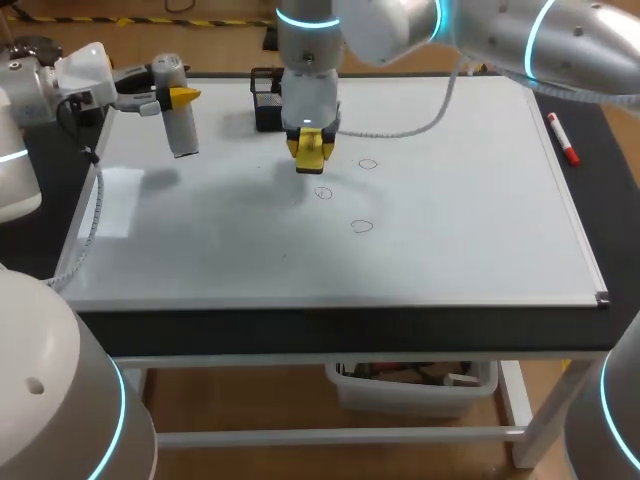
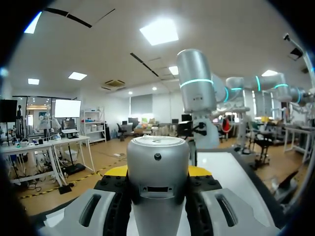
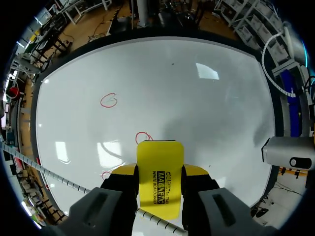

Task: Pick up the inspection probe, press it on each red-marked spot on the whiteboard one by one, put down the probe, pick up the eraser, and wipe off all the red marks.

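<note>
Three red marks [image 1: 362, 226] in head view, one partly behind eraser [image 3: 159, 178] wrist-side.

L gripper [image 1: 178, 98] sat upper left of head frame, clamped on probe [image 2: 158, 167]; R gripper [image 1: 310, 148] hung top centre, pointing down, gripping eraser [image 3: 159, 179].

We see the probe [image 1: 178, 125] over the upper left of the whiteboard [image 1: 450, 230], the eraser [image 1: 311, 152] at upper centre, marks [image 1: 361, 227] just below and right of it, and a marker [image 1: 562, 139] at far right.
</note>
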Controlling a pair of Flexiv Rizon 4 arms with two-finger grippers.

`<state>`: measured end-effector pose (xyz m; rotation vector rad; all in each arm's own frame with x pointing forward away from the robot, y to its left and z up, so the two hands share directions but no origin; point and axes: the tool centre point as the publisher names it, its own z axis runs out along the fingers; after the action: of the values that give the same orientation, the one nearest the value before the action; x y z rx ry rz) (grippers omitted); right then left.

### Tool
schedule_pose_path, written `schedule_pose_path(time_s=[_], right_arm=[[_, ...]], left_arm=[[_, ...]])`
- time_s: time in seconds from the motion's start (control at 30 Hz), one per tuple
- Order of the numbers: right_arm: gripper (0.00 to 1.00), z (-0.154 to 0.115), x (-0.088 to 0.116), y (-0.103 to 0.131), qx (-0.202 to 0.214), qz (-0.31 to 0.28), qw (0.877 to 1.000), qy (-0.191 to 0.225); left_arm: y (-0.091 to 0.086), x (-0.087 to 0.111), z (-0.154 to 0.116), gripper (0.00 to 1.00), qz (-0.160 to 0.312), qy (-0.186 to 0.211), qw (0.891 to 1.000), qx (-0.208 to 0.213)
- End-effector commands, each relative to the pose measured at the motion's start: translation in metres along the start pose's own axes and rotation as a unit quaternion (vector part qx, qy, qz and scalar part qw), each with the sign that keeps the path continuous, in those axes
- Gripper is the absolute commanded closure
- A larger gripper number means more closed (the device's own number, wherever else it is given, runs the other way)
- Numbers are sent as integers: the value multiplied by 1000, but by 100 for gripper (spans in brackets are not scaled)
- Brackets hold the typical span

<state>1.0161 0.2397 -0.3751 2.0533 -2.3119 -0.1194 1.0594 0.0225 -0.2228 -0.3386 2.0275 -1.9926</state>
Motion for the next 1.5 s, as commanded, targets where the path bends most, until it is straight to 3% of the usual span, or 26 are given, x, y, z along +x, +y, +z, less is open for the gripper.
schedule_pose_path(time_s=[0.03,0.4,0.7,1.5], right_arm=[[100,11,-10,1,-12,-2,1000,8],[100,31,-6,16,-20,3,1000,5],[100,36,-4,26,8,-6,1000,10],[100,54,11,34,-8,0,1000,11]], left_arm=[[0,0,0,100,1,-1,1000,1],[0,0,0,100,1,-1,1000,1],[0,0,0,100,1,-1,1000,1],[0,0,0,100,1,-1,1000,1]])
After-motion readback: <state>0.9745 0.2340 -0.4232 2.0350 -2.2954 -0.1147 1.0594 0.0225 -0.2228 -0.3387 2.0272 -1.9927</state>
